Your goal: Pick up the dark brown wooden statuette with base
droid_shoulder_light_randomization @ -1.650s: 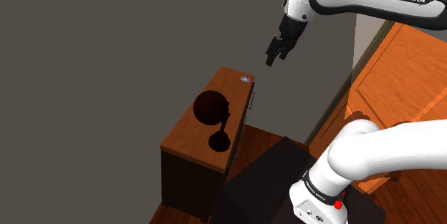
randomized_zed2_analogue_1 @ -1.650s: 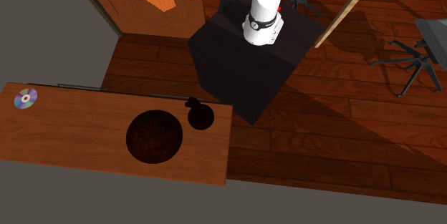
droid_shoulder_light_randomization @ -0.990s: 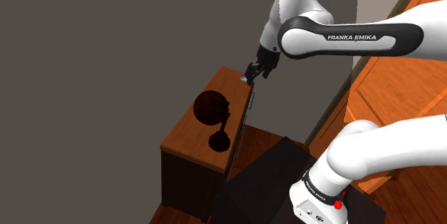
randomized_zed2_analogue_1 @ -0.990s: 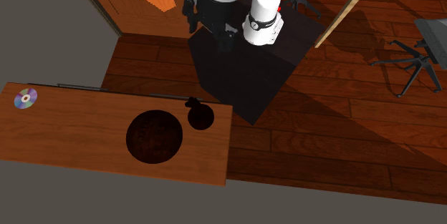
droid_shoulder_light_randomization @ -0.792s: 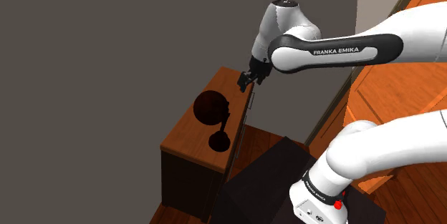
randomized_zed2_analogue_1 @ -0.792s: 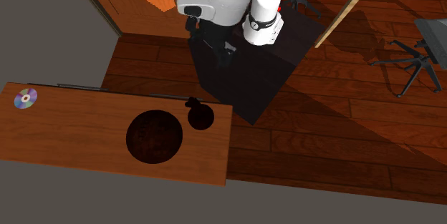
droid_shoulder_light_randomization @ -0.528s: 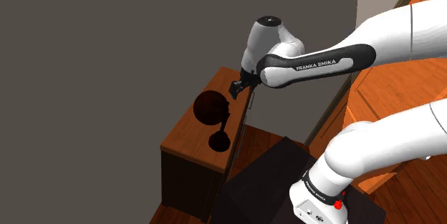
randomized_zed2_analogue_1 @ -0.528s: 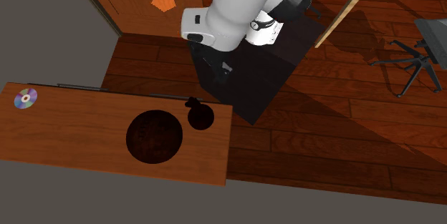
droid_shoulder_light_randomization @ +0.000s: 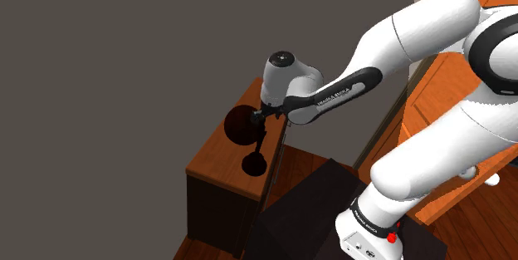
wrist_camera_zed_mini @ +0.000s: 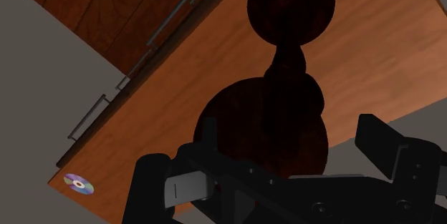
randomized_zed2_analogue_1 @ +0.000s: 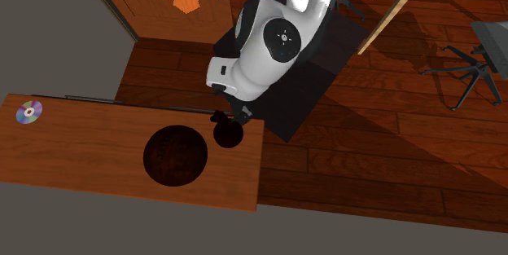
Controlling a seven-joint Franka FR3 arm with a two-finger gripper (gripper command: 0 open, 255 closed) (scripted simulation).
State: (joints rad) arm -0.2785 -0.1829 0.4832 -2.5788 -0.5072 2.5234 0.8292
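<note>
Two steps left: close, lift. Your gripper (wrist_camera_zed_mini: 292, 140) spread open over statuette (wrist_camera_zed_mini: 286, 72) near dresser (droid_shoulder_light_randomization: 214, 165) top's corner, fingers either side, nothing held.

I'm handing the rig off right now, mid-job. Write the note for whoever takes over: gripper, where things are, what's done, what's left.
Gripper: open and empty, fingers apart, poised close to the statuette.
Statuette: dark brown, on the wooden cabinet top, at the end nearest the stand. Not clasped, not lifted.
Also there: a small disc at the cabinet's far end, away from the statuette.
Done: the arm is at the statuette.
Left: bring the fingers around the statuette, shut on it, lift.
</note>
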